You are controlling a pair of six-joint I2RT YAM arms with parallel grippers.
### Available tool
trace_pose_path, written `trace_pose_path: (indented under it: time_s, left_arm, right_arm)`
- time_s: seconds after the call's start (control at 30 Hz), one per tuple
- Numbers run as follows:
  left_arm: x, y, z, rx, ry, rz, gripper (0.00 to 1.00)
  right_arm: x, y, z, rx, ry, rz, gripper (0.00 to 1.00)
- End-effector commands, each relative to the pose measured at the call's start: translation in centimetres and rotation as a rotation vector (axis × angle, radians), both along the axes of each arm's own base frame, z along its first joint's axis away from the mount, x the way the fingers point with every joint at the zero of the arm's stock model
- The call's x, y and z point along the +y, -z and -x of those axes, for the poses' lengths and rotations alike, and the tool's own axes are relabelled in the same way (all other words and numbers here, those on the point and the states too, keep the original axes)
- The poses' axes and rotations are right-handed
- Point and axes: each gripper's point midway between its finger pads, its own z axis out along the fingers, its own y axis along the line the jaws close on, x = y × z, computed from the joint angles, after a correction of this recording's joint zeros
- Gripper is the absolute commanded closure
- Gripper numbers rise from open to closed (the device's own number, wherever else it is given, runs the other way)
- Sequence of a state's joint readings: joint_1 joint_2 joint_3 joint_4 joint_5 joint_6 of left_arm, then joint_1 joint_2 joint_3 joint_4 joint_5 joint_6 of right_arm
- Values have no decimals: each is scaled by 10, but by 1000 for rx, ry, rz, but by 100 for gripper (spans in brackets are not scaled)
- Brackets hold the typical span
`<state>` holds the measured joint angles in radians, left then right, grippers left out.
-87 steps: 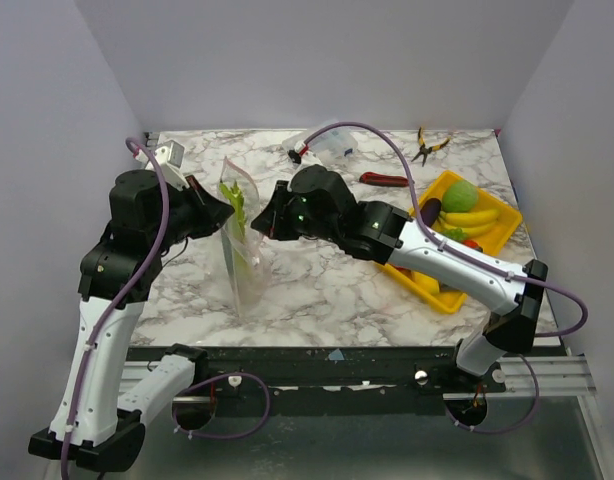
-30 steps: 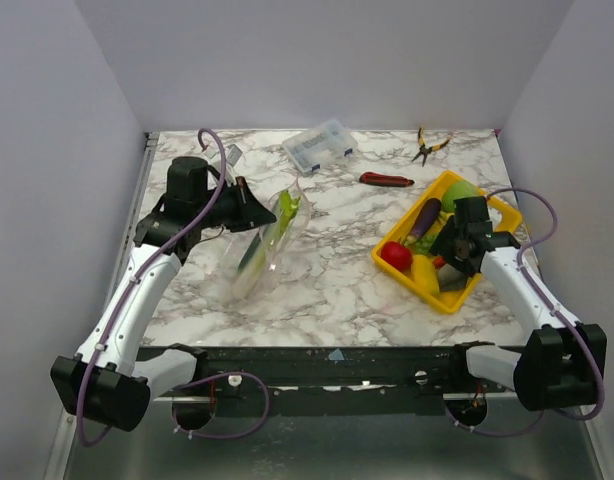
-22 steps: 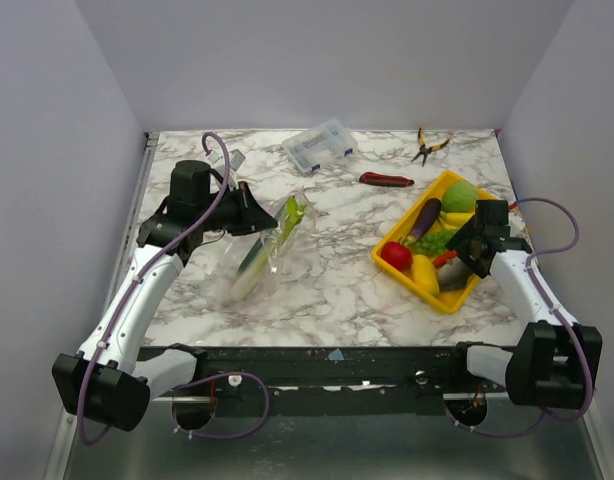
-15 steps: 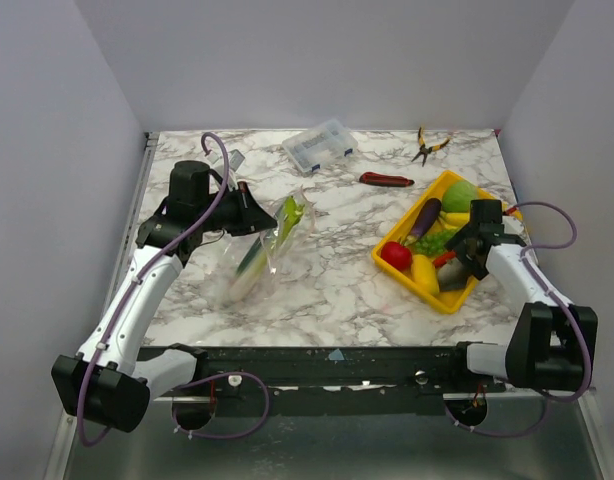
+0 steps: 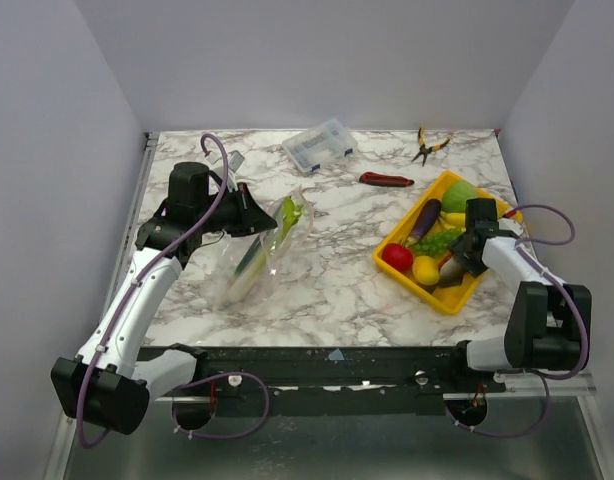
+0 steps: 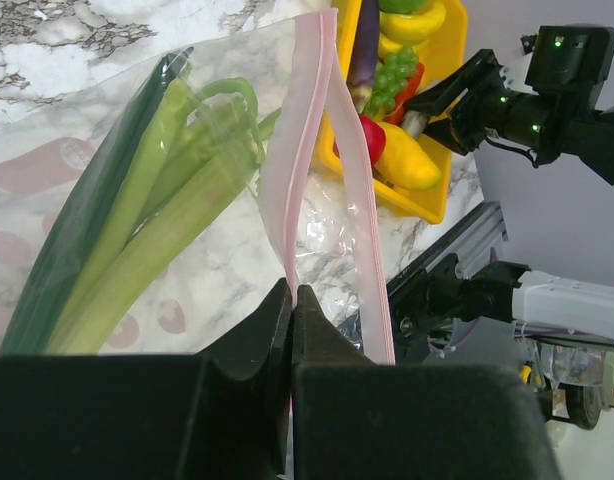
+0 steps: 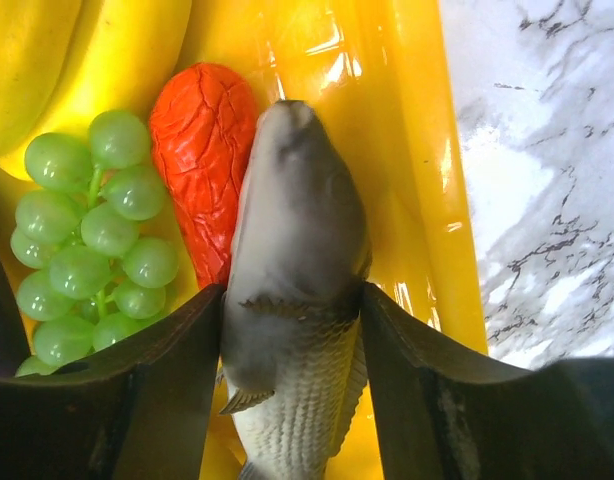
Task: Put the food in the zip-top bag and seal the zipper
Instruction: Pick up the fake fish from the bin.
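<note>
Now | left hand [image 6: 292,292] pinches pink zipper [image 6: 309,150], celery [image 6: 147,225] bagged | right hand [image 7: 292,300] clasps grey fish [image 7: 297,200]

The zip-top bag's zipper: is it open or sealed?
Open: the two pink strips of the zipper run apart; the left gripper pinches one.

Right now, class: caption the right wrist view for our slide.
Right gripper grips a grey toy fish in the yellow tray, beside green grapes and a red piece.
</note>
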<state>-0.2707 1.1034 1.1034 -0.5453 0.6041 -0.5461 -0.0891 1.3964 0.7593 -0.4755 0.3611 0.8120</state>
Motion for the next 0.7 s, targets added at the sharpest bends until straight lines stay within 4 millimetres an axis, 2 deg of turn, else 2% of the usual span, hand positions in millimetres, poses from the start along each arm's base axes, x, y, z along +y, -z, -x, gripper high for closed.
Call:
trace_pose_path:
  time_s: [0.0, 0.1, 0.2, 0.33, 0.53, 0.6, 0.67]
  left_arm:
    - [-4, -5, 3, -32, 35, 14, 100]
    - [-4, -5, 3, -30, 35, 14, 100]
    - [-4, -4, 3, -27, 34, 13, 100]
    - [-5, -4, 3, -29, 37, 15, 100]
    - [-6, -7, 5, -30, 49, 27, 100]
    - [-6, -6, 5, -28, 50, 27, 100]
    - [-7, -7, 6, -31, 52, 31, 100]
  right_arm:
    - [-9, -21, 4, -27, 21, 46, 51]
    - [-13, -44, 3, -98, 31, 68, 61]
    - [-14, -59, 1, -157, 24, 87, 99]
    - [-15, -84, -4, -207, -12, 111, 100]
    - [-21, -148, -22, -319, -75, 184, 100]
    - [-17, -170, -30, -368, -121, 189, 100]
    - [-2, -190, -44, -444, -217, 154, 100]
